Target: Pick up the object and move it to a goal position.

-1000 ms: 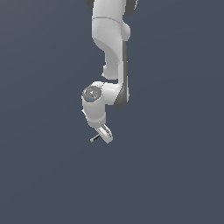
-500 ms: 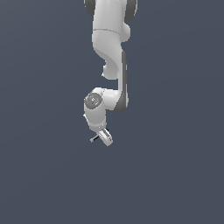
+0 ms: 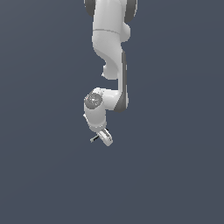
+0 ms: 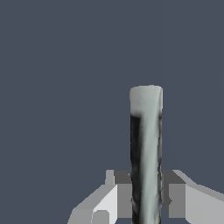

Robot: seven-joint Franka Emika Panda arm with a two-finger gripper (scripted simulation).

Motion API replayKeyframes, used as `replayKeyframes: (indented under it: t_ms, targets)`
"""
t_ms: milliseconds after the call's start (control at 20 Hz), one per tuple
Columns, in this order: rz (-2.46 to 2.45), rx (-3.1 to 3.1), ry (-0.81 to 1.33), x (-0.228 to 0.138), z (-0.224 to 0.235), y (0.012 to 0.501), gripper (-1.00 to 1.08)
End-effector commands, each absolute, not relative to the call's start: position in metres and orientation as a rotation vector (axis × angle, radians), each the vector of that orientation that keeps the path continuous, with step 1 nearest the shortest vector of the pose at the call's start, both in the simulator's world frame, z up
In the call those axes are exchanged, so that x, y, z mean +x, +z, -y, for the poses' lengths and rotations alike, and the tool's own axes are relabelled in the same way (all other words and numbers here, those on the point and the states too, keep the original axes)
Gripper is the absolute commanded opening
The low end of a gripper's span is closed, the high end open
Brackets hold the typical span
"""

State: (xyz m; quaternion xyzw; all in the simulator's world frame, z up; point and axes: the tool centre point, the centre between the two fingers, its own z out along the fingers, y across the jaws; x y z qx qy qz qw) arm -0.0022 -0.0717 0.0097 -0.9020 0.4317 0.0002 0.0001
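Since the earlier frames we see the arm (image 3: 109,65) settle slightly lower and shift a touch toward the exterior view's right, while the stick stays in the same place; the change is small, and the posture is otherwise the same. The white arm hangs down from the upper edge of the exterior view, bends at its grey-capped joint, and ends in the gripper (image 3: 103,137), which points downward over the plain dark grey surface (image 3: 175,175).

We find the object, a thin stick (image 3: 94,139), right at the gripper: in the exterior view only a short dark stub of it pokes out sideways from the gripper toward the exterior view's left. It is too small there for us to tell grey shaft from black end.

The wrist view gives us the closer look. The stick (image 4: 146,153) runs out from between the gripper's two fingers (image 4: 175,192), a grey shaft with a dark streak along one side and a pale flat end farthest from the gripper. The fingers sit close against the shaft on both sides, so we read the gripper (image 4: 146,197) as pinching the stick. Behind the stick we see only the even dark grey background, and we cannot tell from either view how far the stick is above the surface.
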Motion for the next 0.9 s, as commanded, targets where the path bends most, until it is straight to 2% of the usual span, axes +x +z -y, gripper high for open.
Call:
replayKeyframes:
  t_ms: [0,450,850]
  targets:
    - [-1.356,-2.834,0.0,-0.002,0.072,0.01,-1.0]
    - [-1.356,-2.833,0.001,-0.003,0.075,0.032,-1.0]
    - [-1.357,-2.833,0.001,-0.007,0.084,0.092,-1.0]
